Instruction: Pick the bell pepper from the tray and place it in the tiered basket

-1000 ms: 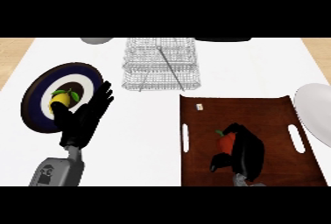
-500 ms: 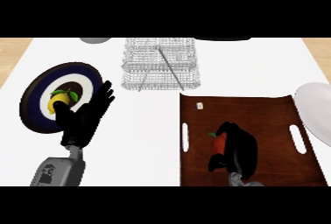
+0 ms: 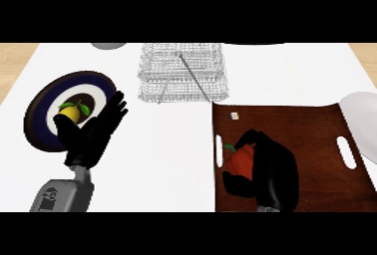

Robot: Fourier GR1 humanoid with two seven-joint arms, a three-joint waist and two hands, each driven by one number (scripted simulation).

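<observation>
Bell pepper (image 3: 241, 158): red with a green stem, held in the right hand just above the left part of the brown tray (image 3: 309, 124), close to the tray's left handle slot.
Right hand (image 3: 271, 169): black, over the tray, fingers and thumb curled around the pepper; the pepper shows at the hand's left side, partly hidden by it.
Tiered basket (image 3: 182, 72): wire mesh, at the far middle of the white counter (image 3: 169, 159), just beyond the tray's far left corner and well apart from the pepper.
Left hand (image 3: 94, 133): at the left, fingers straight and pointing away, resting open, overlapping the near edge of a dark blue plate (image 3: 52, 102).
Plate contents: a yellow lemon (image 3: 70, 112) with green leaves, over the plate's dark brown centre and the white ring around it.
White bowl (image 3: 362, 110): at the right edge, beside the tray.
</observation>
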